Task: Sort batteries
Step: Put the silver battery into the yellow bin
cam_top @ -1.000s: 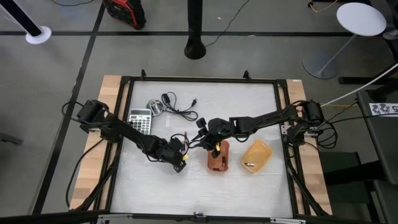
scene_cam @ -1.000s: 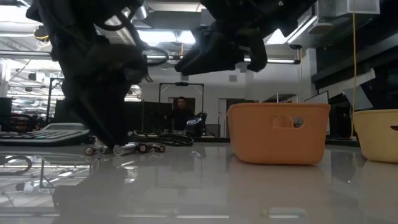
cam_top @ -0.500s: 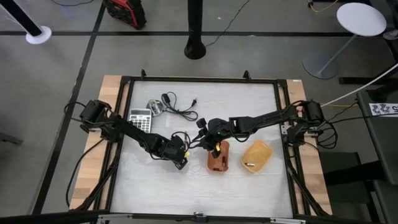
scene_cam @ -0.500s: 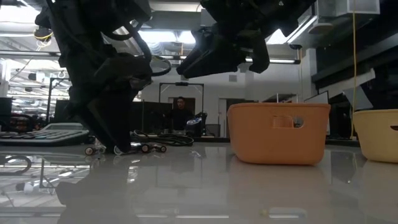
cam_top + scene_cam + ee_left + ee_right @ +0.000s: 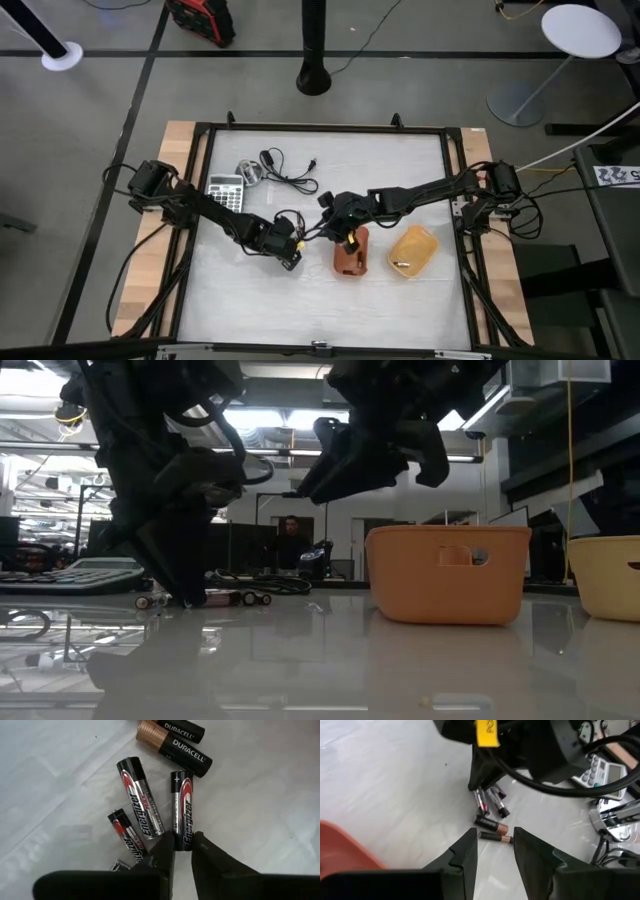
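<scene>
Several batteries [image 5: 145,805] lie bunched on the white table: two black-and-copper ones [image 5: 177,747] and silver-and-black ones. The low view shows them as small cylinders [image 5: 238,598], the right wrist view as a cluster [image 5: 490,812]. My left gripper [image 5: 183,851] is down at the table [image 5: 185,592], shut on one silver battery [image 5: 183,805]. My right gripper [image 5: 495,845] hangs open above the table [image 5: 338,213], between the batteries and the orange tray [image 5: 350,255], touching nothing. The high view hides the pile under the left gripper [image 5: 288,250]. My left gripper pinches a silver-and-black battery between its two fingers at its lower end [image 5: 183,837], opposite the plus mark. The fingers [image 5: 164,851] come from above and grip across the battery's width. The battery lies flat on the table beside its neighbours.
The orange tray [image 5: 448,575] stands right of the pile, and a yellow tray [image 5: 413,248] beyond it holds one small battery [image 5: 400,263]. A grey calculator [image 5: 226,193], a black cable [image 5: 288,172] and a silvery object [image 5: 248,172] lie toward the far left. A person [image 5: 290,545] stands far behind.
My left arm has shifted a little over the battery pile, with its fingertips staying down at the table. My right gripper has drifted slightly toward the orange tray and remains open above the table.
</scene>
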